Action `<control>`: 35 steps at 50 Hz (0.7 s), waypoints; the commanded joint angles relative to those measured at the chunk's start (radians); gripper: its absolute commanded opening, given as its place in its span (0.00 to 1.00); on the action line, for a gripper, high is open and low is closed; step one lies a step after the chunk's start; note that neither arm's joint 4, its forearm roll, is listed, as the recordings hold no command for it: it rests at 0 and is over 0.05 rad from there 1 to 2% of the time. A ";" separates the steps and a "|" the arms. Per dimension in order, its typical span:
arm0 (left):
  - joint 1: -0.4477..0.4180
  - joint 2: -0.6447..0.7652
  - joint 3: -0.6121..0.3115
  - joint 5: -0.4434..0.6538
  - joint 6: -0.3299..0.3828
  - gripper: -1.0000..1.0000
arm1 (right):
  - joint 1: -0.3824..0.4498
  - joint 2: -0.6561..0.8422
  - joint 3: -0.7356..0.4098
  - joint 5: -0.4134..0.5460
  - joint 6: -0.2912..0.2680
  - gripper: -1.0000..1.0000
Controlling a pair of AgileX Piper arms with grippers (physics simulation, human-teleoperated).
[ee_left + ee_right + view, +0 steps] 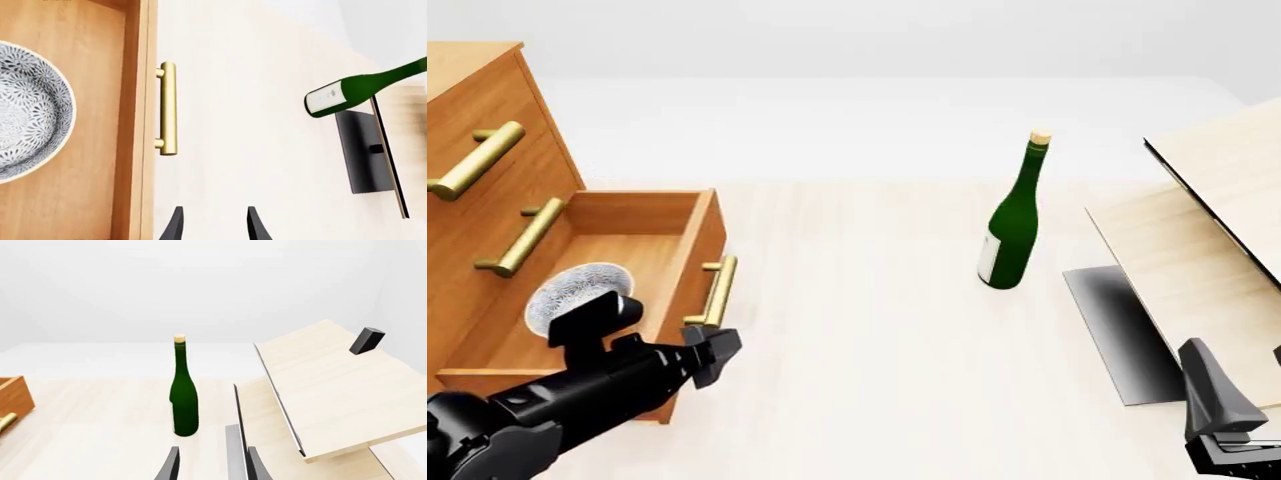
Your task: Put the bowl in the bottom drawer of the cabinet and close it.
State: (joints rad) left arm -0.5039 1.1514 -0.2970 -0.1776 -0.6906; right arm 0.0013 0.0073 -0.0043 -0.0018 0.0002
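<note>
One orange-brown wooden cabinet (481, 150) with three brass-handled drawers, one speckled white bowl (577, 292), one green glass bottle (1012, 225), two pale wooden boards (1214, 240).

The cabinet (474, 150) stands at the bench's (868, 330) left, its bottom drawer (627, 260) pulled out with the bowl (577, 290) inside. The bottle (1014, 215) stands upright right of centre; tilted boards (1214, 230) lie further right.

In the front view we see the left arm (574, 395) covering the near rim of the bowl (577, 291) and the bottom drawer's (654, 250) near front corner. The cabinet (481, 120) is cut by the left edge, the right gripper (1228, 425) by the bottom corner. The bottle label (993, 258) is too small to read.
</note>
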 commanded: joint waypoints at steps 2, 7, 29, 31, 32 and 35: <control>0.076 -0.006 0.019 0.017 0.032 1.00 | 0.000 0.000 0.000 0.000 0.000 1.00; 0.102 0.000 0.016 0.027 0.050 1.00 | 0.000 0.000 0.000 0.000 0.000 1.00; 0.166 0.021 0.010 0.090 0.090 1.00 | 0.000 0.000 0.000 0.000 0.000 1.00; 0.173 0.019 0.013 0.091 0.090 1.00 | 0.000 0.000 0.000 0.000 0.000 1.00; 0.174 0.021 0.012 0.093 0.094 1.00 | 0.000 0.000 0.000 0.000 0.000 1.00; 0.206 0.018 0.016 0.107 0.114 1.00 | 0.000 0.000 0.000 0.000 0.000 1.00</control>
State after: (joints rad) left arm -0.3553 1.1509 -0.2972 -0.1146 -0.6320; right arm 0.0013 0.0073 -0.0043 -0.0018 0.0002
